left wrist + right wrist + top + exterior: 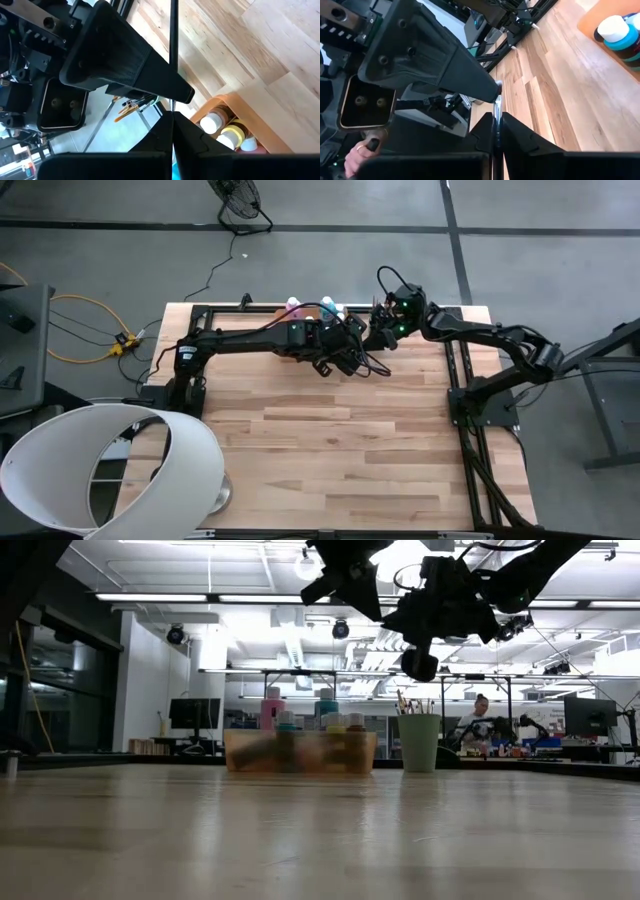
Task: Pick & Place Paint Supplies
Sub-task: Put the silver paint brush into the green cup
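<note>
Wooden planks of the table [340, 440] lie under both arms, with a workshop seen beyond its far edge. Toward twelve o'clock on the table an orange tray [300, 752] is seen, already filled with paint bottles [272, 700] whose white caps and pink and teal bodies stand above its rim. Just beside it, toward three o'clock, a green cup [419, 742] is set, with several brushes [408, 703] already standing in it. No loose supplies are seen on the open boards, so the task is judged to be well advanced, with the brush now being handled among the last pieces; how many remain cannot be told.

Both hands are gathered above the tray and cup, near twelve o'clock. The left hand [172, 107] is closed on a thin dark paintbrush [173, 50], whose handle passes straight up between its fingers. The right hand [496, 107] is pinched tight as well, on a thin rod with a metal collar; it is judged to be the same brush, being passed from one hand to the other, though this cannot be confirmed. Dropping the brush into the cup is judged to be what is left.
</note>
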